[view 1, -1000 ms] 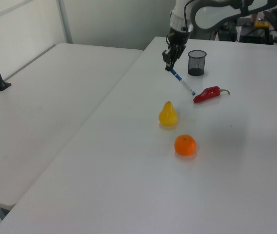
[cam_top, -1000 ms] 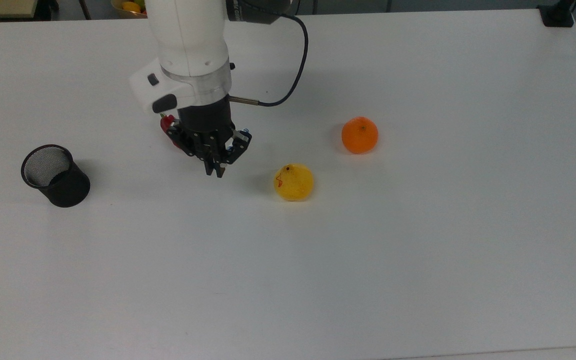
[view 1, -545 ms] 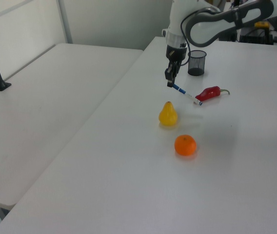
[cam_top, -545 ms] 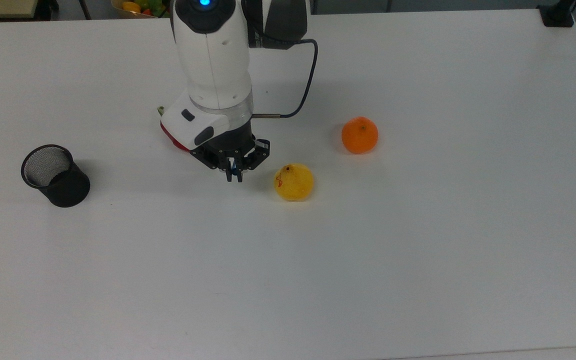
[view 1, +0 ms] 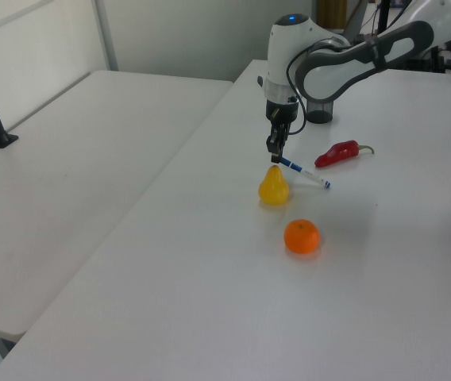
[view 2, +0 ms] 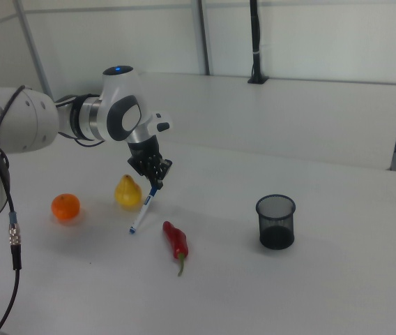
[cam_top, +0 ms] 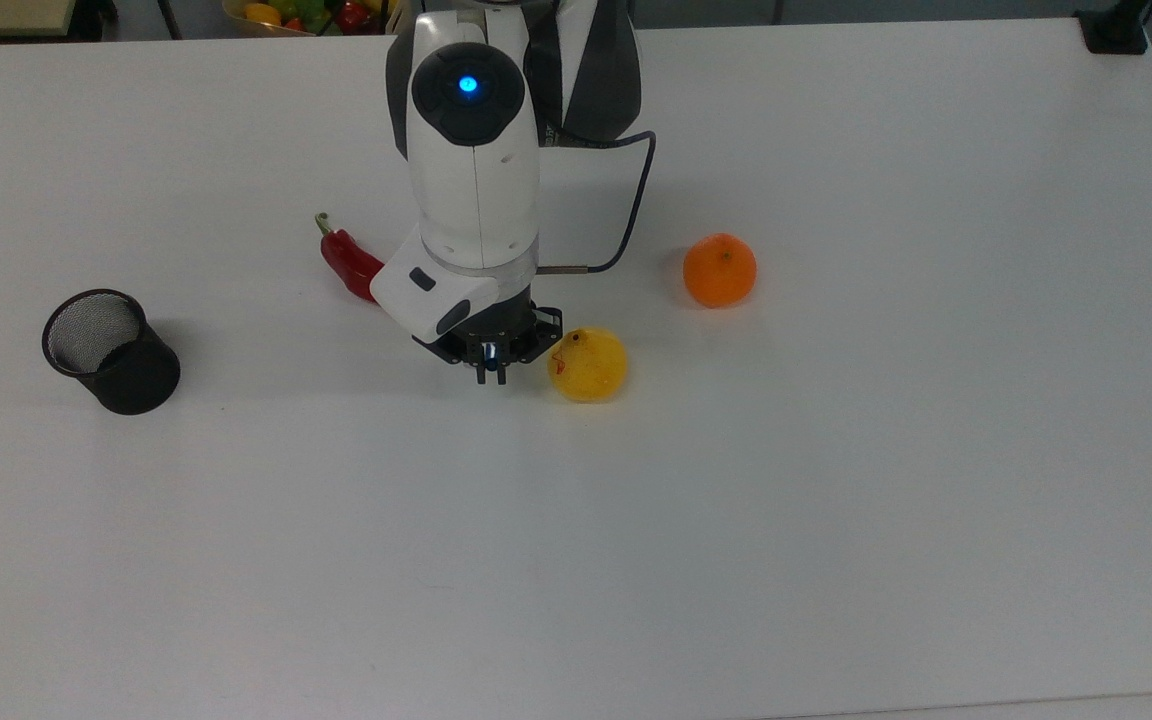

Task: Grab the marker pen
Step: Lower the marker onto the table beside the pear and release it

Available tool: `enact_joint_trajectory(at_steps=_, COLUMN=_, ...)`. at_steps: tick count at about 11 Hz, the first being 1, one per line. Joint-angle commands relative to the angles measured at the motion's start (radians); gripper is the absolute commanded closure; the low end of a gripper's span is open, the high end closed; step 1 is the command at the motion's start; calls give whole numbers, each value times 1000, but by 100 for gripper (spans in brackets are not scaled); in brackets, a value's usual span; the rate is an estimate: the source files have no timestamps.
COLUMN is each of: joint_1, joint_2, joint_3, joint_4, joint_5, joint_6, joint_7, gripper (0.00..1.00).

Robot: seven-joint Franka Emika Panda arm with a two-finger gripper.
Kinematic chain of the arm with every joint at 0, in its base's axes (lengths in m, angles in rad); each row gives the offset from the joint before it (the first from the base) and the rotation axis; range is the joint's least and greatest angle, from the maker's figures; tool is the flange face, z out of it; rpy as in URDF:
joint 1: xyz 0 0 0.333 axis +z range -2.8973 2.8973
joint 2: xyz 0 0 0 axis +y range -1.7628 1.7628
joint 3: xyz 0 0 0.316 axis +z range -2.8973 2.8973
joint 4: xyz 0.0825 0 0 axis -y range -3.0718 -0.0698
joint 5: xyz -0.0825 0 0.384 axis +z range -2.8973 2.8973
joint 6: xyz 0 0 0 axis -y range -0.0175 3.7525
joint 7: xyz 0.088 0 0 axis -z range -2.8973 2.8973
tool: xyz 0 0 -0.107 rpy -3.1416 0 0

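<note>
While its blue-capped upper end sits pinched between the fingers, the marker pen [view 1: 302, 172] slants downward, its small blue far end low over the bench [view 1: 210, 262]; whether that tip touches the surface cannot be told. In the right view the pen [view 2: 143, 210] runs from the gripper [view 2: 156, 185] down toward the right view's lower left, ending between the yellow pear [view 2: 128, 192] and the red pepper [view 2: 176, 242]. In the left view the gripper [view 1: 275, 155] hangs just above the pear [view 1: 273, 186], fingers clenched on the pen's top, and the barrel passes to the left view's right of the pear, toward the pepper [view 1: 338, 152] but apart from it. From the top view the gripper [cam_top: 491, 368] stands just beside the pear [cam_top: 588, 364], with the pepper [cam_top: 350, 261] partly behind the arm. An orange [cam_top: 719, 269] lies farther off, and a black mesh cup [cam_top: 109, 351] stands well apart at the top view's left.
</note>
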Motion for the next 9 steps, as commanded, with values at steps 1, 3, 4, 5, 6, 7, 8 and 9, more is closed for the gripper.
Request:
enact_joint_trajectory(at_steps=1, joint_1=14, joint_2=3, joint_3=-15, joint_4=0, joint_5=-17, joint_6=31, joint_7=46, gripper=65)
enact_joint_trajectory(at_steps=3, joint_1=15, joint_2=1, joint_3=-15, joint_4=1, joint_5=-17, joint_6=31, joint_7=77, gripper=28)
enact_joint_trajectory(at_steps=4, joint_1=15, joint_2=-1, joint_3=-15, joint_4=1, joint_5=-17, joint_6=31, joint_7=97, gripper=16)
enact_joint_trajectory(at_steps=5, joint_1=15, joint_2=-7, joint_3=-15, joint_4=3, joint_5=-15, joint_6=31, joint_7=130, gripper=0)
enact_joint_trajectory(at_steps=6, joint_1=14, joint_2=-22, joint_3=-15, joint_4=3, joint_5=-13, joint_6=28, joint_7=159, gripper=0)
enact_joint_trajectory(at_steps=7, joint_1=14, joint_2=-46, joint_3=-15, joint_4=3, joint_5=-3, joint_6=22, joint_7=164, gripper=0)
enact_joint_trajectory(at_steps=8, joint_1=8, joint_2=-77, joint_3=-15, joint_4=0, joint_5=5, joint_6=14, joint_7=175, gripper=0)
enact_joint_trajectory(at_steps=9, joint_1=5, joint_2=-105, joint_3=-15, joint_4=0, joint_5=6, joint_6=-35, joint_7=199, gripper=0)
